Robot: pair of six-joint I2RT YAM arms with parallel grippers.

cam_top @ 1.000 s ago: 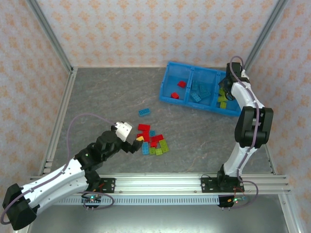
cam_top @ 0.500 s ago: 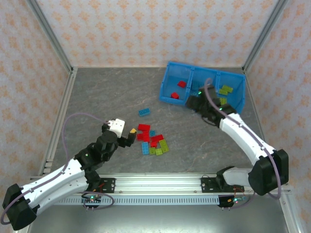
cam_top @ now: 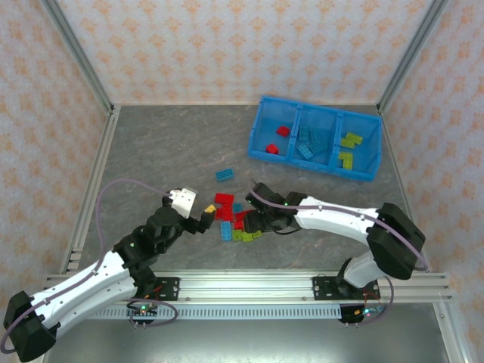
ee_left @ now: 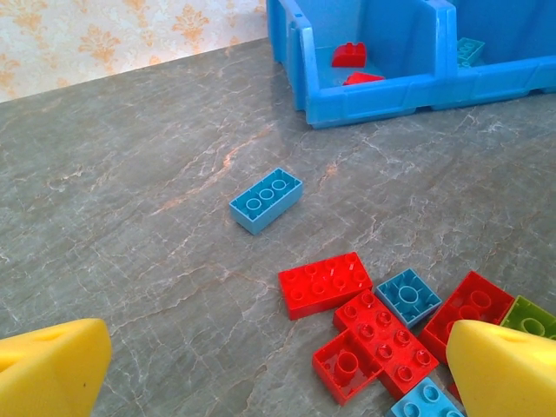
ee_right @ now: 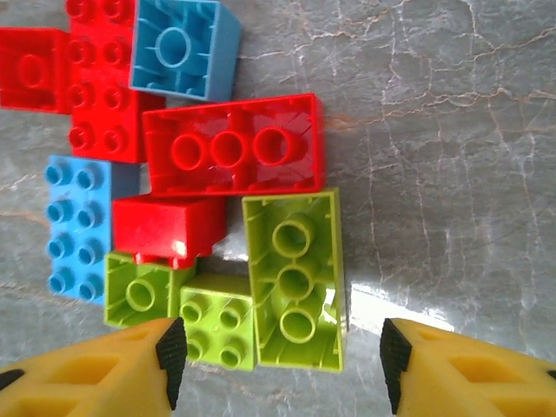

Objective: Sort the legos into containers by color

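With its fingers spread and empty, the right gripper (ee_right: 278, 356) hovered over a long lime-green brick (ee_right: 294, 278) in the pile of legos (cam_top: 238, 219) on the table, a pick seemingly beginning that called for descending, closing and carrying to the blue bin (cam_top: 310, 165), while the left gripper (ee_left: 278, 373) hung released alongside.

Lego pile (cam_top: 236, 219) on table (cam_top: 166, 151) before bin (cam_top: 314, 166)

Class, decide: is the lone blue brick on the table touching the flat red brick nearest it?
Apart. The left wrist view shows bare table between the blue brick and the red brick.
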